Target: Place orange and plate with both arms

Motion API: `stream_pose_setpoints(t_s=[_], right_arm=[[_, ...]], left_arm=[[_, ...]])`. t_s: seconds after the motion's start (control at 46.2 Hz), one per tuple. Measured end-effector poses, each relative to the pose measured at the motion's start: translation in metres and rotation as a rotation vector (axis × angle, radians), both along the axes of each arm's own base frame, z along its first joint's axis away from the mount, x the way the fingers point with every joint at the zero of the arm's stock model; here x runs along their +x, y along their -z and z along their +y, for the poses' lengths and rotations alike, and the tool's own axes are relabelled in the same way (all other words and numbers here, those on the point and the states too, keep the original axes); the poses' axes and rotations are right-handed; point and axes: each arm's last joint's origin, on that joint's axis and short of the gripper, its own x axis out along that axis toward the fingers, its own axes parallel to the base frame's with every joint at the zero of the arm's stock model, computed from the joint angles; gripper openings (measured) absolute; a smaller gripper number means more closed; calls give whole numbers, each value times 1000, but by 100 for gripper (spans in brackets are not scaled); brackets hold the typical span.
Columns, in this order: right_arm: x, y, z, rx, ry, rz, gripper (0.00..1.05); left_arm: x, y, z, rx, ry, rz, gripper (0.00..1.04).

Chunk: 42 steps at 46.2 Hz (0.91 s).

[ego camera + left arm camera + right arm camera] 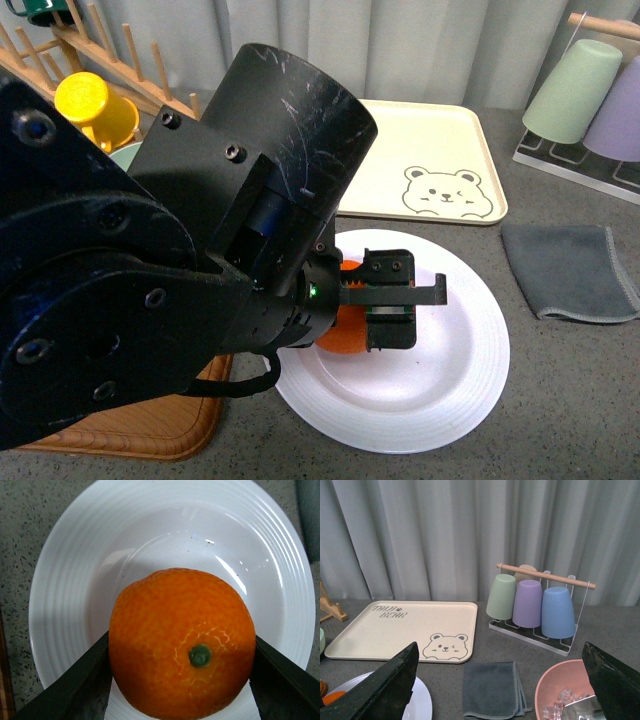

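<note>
Orange fruit (182, 645), round and dimpled, is sitting clamped between the fingers of the left tool (390, 298), over the hollow of the white ridged-rim plate (65, 605) on the grey speckled counter (560, 400). The right tool (500, 650) is hanging wide open, gripping nothing.

plate (440, 390): white, ridged rim, flat | orange (182, 645): dimpled, over plate's well

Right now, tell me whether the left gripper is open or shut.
Shut on the orange: the left gripper's fingers touch both its sides, over the plate.
</note>
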Motion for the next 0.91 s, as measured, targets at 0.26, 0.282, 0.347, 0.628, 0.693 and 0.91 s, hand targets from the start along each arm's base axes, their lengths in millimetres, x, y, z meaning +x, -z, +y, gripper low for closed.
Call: stream_pose_setpoints(t_s=[0.26, 0.282, 0.347, 0.628, 0.693, 0.91], right_arm=[[0, 0, 0, 0, 0, 0, 96], [0, 0, 0, 0, 0, 0, 96], [0, 0, 0, 0, 0, 0, 96], [0, 0, 0, 0, 0, 0, 96], [0, 0, 0, 0, 0, 0, 96], [0, 0, 0, 0, 0, 0, 96]], left_arm=[[-2, 10, -1, 17, -1, 24, 68], [-2, 10, -1, 16, -1, 25, 68], [-2, 11, -1, 15, -4, 28, 68], [-1, 9, -2, -4, -13, 22, 98], [0, 6, -2, -20, -16, 11, 99], [7, -19, 10, -65, -74, -50, 98]])
